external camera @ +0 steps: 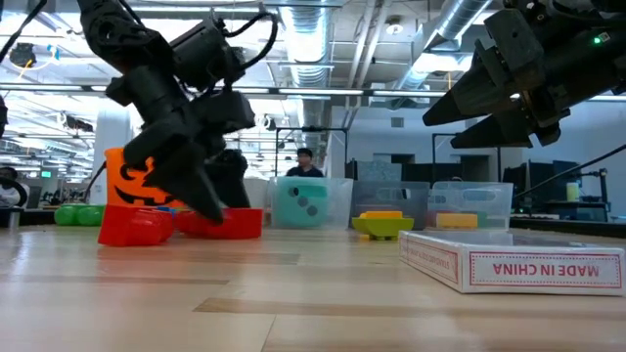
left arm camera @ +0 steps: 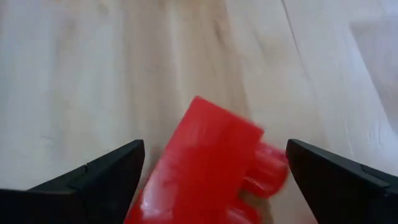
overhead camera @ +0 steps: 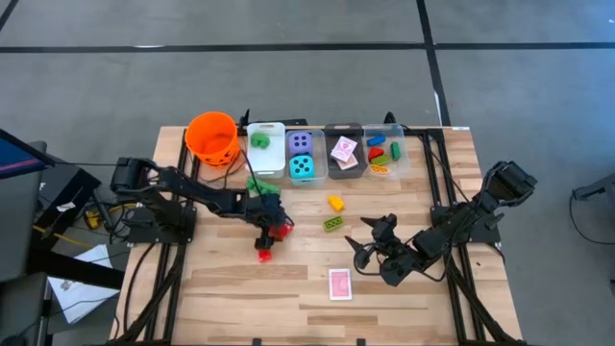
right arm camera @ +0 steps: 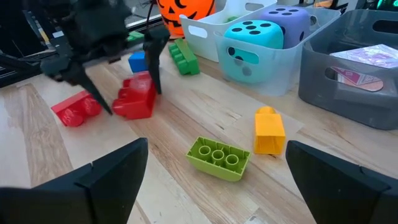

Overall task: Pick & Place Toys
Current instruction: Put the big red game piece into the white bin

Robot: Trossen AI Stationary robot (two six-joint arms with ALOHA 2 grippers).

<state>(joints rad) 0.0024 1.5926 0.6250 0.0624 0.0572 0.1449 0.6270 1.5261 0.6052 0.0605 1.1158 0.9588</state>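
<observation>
A red brick (left arm camera: 208,168) lies on the wooden table between the two fingers of my left gripper (overhead camera: 272,228), which is open and slants down over it with bare wood showing on either side. A second red brick (overhead camera: 264,255) lies just nearer. My right gripper (overhead camera: 371,240) hangs open above the table at the right, holding nothing. Ahead of it lie a green brick (right arm camera: 219,157) and a yellow brick (right arm camera: 268,132). A pink-backed card box (overhead camera: 340,284) lies flat near the front edge. A teal die (right arm camera: 250,46) and a purple die (right arm camera: 287,22) sit in a bin.
An orange bucket (overhead camera: 213,137) stands at the far left, beside a row of bins (overhead camera: 327,152) that hold a green toy, the dice, cards and bricks. A green brick (right arm camera: 184,57) and a blue brick (right arm camera: 137,61) lie near the bucket. Bare wood stretches along the front edge.
</observation>
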